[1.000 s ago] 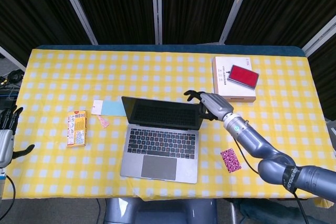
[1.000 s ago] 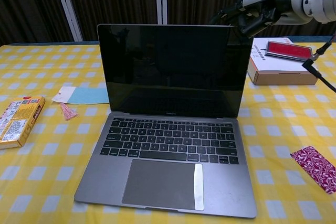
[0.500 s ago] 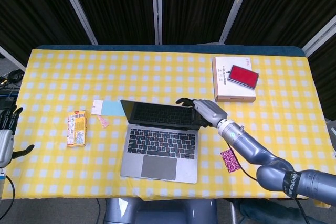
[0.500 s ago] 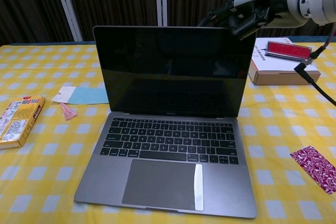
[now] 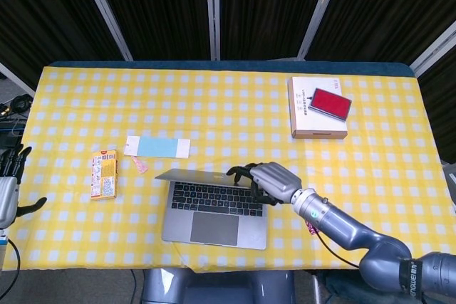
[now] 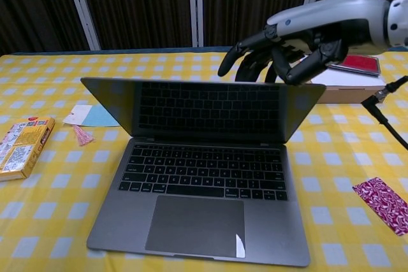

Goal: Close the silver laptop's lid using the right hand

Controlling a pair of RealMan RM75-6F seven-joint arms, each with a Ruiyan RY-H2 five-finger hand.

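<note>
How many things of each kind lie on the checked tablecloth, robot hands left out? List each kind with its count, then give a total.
Laptop: 1
White box: 1
Red case on the box: 1
Yellow packet: 1
Blue card with tassel: 1
Pink patterned pouch: 1
Total: 6

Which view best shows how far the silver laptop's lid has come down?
The chest view: the silver laptop's lid appears from the front, tilted well over the keyboard yet open, the right hand at its top edge. The head view foreshortens the lid into a thin strip from above, hiding its angle.
</note>
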